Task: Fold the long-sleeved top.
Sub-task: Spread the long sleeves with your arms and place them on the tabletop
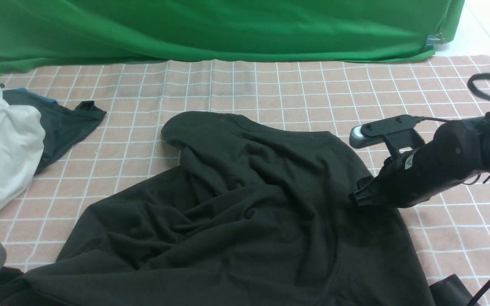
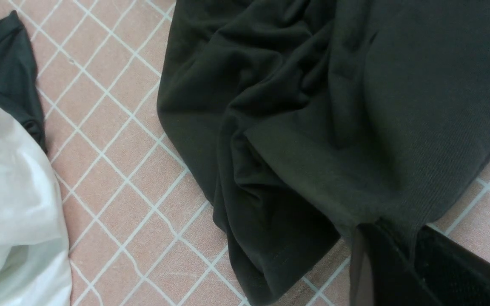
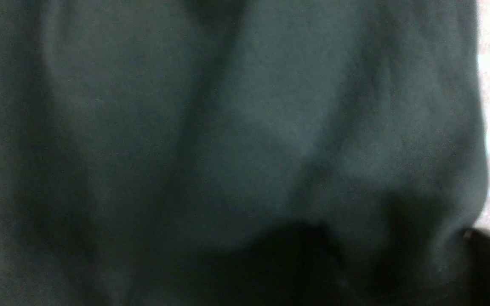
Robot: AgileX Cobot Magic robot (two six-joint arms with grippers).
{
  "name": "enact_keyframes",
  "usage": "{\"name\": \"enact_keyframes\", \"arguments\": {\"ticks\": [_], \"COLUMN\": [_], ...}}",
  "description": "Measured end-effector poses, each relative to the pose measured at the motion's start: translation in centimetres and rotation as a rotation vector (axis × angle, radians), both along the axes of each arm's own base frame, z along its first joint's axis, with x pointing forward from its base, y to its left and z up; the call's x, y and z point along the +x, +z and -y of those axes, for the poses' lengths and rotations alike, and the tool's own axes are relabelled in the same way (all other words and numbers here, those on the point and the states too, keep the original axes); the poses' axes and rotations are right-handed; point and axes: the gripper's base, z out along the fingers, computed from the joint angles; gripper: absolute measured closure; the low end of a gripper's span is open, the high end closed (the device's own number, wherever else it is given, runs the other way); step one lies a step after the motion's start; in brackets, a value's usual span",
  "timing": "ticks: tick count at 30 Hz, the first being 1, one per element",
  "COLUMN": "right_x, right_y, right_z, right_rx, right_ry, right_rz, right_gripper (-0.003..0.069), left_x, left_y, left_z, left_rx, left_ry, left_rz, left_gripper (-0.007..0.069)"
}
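Pinching the ribbed hem [image 2: 423,187] of the large black soft-knit long-sleeved top [image 1: 245,204] at seven o'clock, my left gripper [image 2: 391,240] anchors it, I judge, for spreading. It lies crumpled on the pink checked tablecloth [image 1: 270,85]; my right gripper [image 1: 357,196] presses its three-o'clock edge, its jaws open, but I cannot tell whether they are moving.

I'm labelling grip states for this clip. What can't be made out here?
- Right gripper: open, but tips unclear; front view, tips blend into the crumpled black soft-knit top; right wrist view, blurred dark cloth.
- Top's sleeves, neck: lost in folds; lower part cut by front view's bottom edge.
- Left gripper: cut off at front view's bottom-left corner.
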Motion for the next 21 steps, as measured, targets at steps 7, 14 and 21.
{"name": "enact_keyframes", "arguments": {"ticks": [7,14,21], "right_x": [-0.9,-2.0,-8.5], "right_y": [1.5,16.4,35.8], "right_z": [-0.5,2.6,9.6], "right_rx": [-0.007,0.077,0.129], "right_ry": [0.036,-0.025,-0.215], "right_rz": [-0.036,0.25,0.777], "right_gripper": [0.0582,0.0585,0.0585], "left_x": [0.1,1.3,2.2], "left_y": [0.1,5.5,20.3], "left_z": [-0.2,-0.9,-1.7], "left_rx": [0.015,-0.015,-0.117], "left_ry": [0.009,0.107,0.182], "left_rz": [0.018,0.246,0.654], "left_gripper": [0.0577,0.0577,0.0577]}}
